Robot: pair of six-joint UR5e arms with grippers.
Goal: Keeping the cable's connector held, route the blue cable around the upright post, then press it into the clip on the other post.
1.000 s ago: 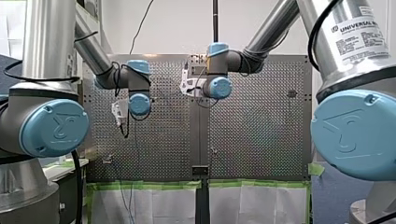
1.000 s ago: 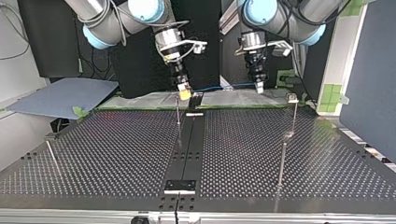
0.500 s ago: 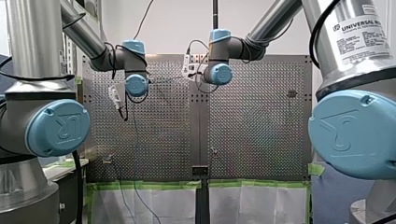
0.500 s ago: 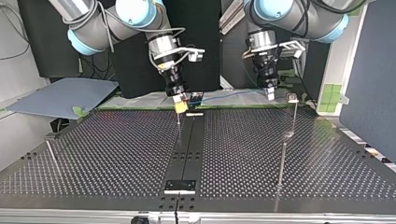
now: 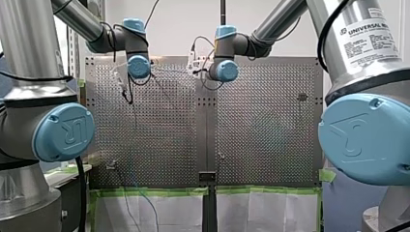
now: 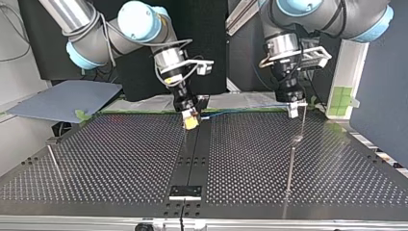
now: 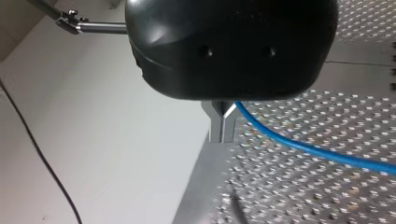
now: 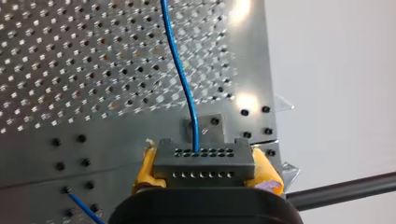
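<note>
Right wrist view: right claw (image 8: 204, 171) pinches connector (image 8: 204, 161), blue cable (image 8: 180, 70) leading ahead. Left claw (image 7: 222, 128) pinches cable beside post (image 6: 302, 122); best to keep it taut, sweep wide round post, connector grip firm.

My left arm (image 5: 139, 66) and my right arm (image 5: 226, 70) both reach toward the far end of the perforated worktop (image 5: 261, 125). A thin blue cable (image 5: 147, 200) hangs below the green tape (image 5: 159, 191) at the near edge.
</note>
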